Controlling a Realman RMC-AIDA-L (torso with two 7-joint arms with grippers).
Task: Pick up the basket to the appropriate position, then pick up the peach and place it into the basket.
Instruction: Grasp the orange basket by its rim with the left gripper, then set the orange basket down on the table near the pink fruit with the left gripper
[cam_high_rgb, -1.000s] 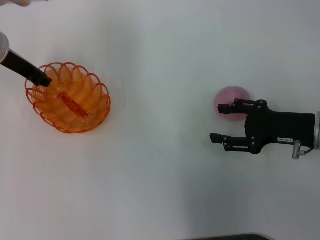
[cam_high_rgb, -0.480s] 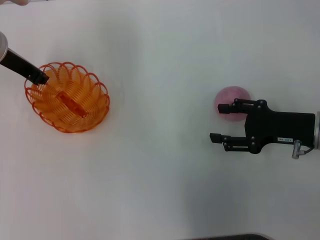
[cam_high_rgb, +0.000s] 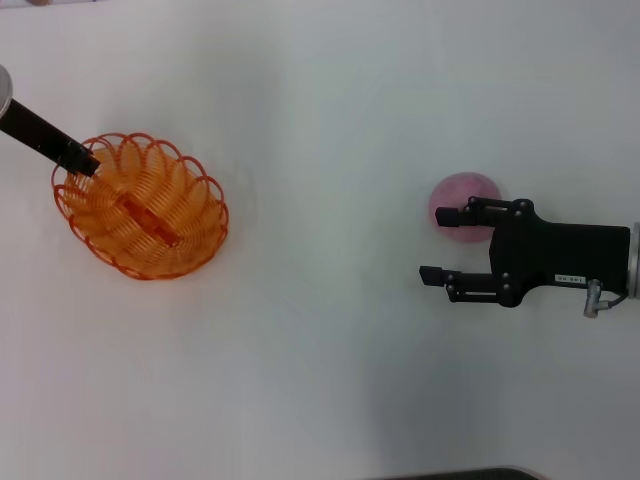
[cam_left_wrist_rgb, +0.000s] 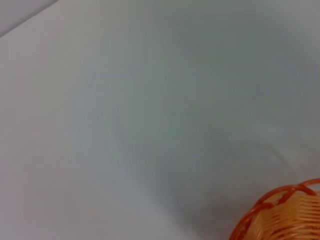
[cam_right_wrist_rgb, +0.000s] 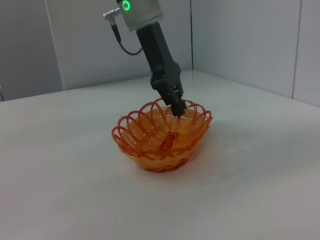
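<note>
The orange wire basket (cam_high_rgb: 140, 205) sits at the left of the white table. My left gripper (cam_high_rgb: 80, 160) is shut on its far-left rim; the right wrist view shows this grip (cam_right_wrist_rgb: 177, 107) on the basket (cam_right_wrist_rgb: 162, 140). A piece of the rim shows in the left wrist view (cam_left_wrist_rgb: 280, 215). The pale pink peach (cam_high_rgb: 463, 192) lies at the right. My right gripper (cam_high_rgb: 445, 245) is open and low beside it, pointing left, with its upper finger (cam_high_rgb: 455, 214) over the peach's near edge. I cannot tell whether the basket is off the table.
The white table (cam_high_rgb: 320, 330) stretches between the basket and the peach. Grey walls (cam_right_wrist_rgb: 240, 40) stand beyond the table in the right wrist view. A dark edge (cam_high_rgb: 450, 474) shows at the front.
The basket has shifted slightly to the right and toward me, with my left gripper on its rim. The right arm and the peach have not moved.
</note>
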